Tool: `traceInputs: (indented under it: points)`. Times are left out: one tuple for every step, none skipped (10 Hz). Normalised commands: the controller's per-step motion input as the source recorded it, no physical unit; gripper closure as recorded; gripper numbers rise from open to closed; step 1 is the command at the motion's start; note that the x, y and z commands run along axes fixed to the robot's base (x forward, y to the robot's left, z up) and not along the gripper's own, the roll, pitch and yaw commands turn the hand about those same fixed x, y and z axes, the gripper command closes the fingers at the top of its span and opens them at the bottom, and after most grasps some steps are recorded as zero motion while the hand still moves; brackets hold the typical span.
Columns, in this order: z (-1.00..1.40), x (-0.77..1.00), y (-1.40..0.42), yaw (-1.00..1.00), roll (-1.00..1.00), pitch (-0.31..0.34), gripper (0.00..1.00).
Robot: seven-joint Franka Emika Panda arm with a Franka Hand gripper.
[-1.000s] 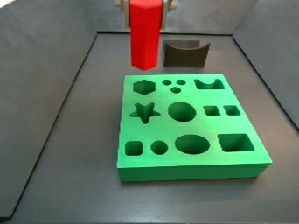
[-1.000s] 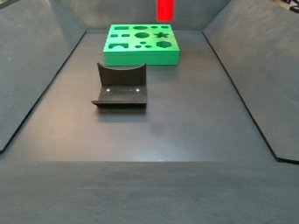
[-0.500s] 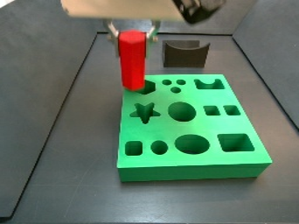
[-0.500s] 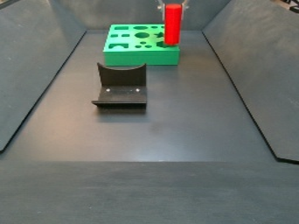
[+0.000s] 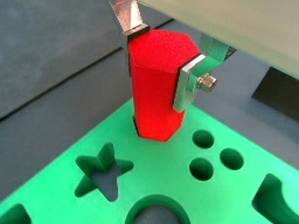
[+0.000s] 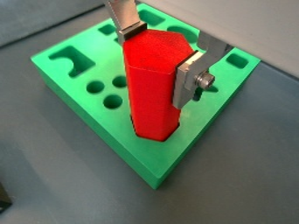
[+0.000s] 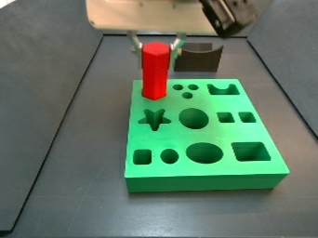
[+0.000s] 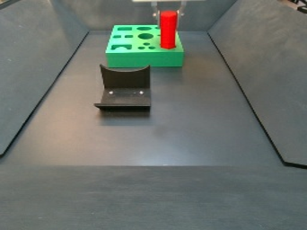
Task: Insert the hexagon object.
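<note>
The red hexagon object [image 7: 154, 70] is upright and clamped between the fingers of my gripper [image 7: 155, 41], which is shut on its upper part. Both wrist views show it [image 5: 155, 83] [image 6: 152, 87] between the silver fingers [image 5: 191, 77] [image 6: 190, 77]. Its lower end meets the green board [image 7: 199, 177] at the corner hole next to the star hole [image 7: 152, 119]. The peg hides that hole, and I cannot tell how deep it sits. In a side view the gripper [image 8: 170, 9] holds the peg [image 8: 170, 30] at the board's [image 8: 126, 56] right corner.
The dark fixture [image 8: 124, 87] stands on the floor beside the board and also shows in a side view [image 7: 198, 58]. Round, square and other shaped holes cover the board. Sloped dark walls enclose the floor.
The gripper has come down with the red peg, from well above the board's corner to the board's surface at the corner hole.
</note>
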Motion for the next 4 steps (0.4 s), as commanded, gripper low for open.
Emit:
traceInputs:
  points:
    - [-1.00, -0.12, -0.08, 0.04, 0.00, -0.089, 1.00]
    - [-1.00, 0.00, -0.13, 0.03, 0.00, -0.043, 1.00]
    - [-0.51, 0.00, 0.00, 0.00, -0.30, -0.104, 1.00]
    - [-0.11, 0.00, -0.18, 0.00, 0.05, 0.000, 1.00]
